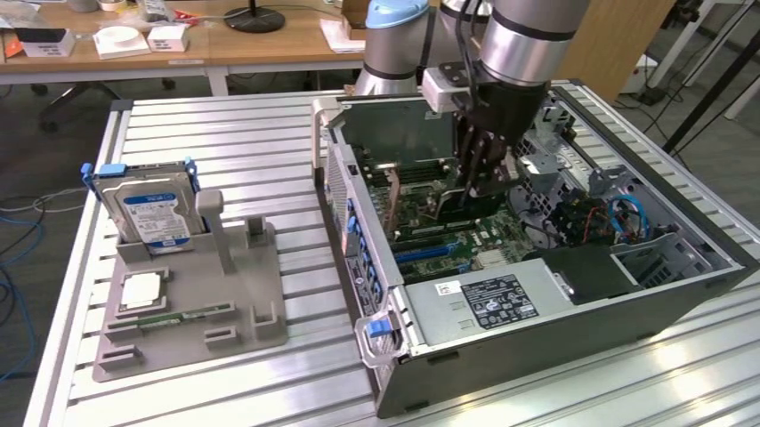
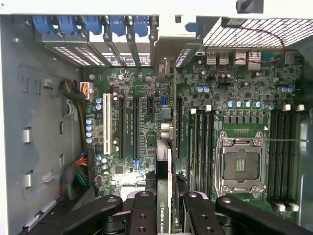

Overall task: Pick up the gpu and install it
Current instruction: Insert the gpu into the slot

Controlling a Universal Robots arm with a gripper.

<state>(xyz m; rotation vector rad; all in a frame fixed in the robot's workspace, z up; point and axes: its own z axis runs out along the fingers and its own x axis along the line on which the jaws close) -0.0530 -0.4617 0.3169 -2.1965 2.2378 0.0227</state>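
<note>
My gripper reaches down into the open computer case, shut on the gpu, a thin black card held upright just above the motherboard. In the wrist view the gpu shows edge-on between my black fingers, with a green-and-white label on its top edge. Its silver bracket end points toward the blue-clipped rear slot openings. The card stands over the board between the black expansion slots and the memory slots. I cannot tell whether it touches a slot.
A grey holder on the exterior view's left carries a silver hard drive with a blue label, a square chip and a green memory stick. Inside the case are a bare processor socket, cables and a power supply.
</note>
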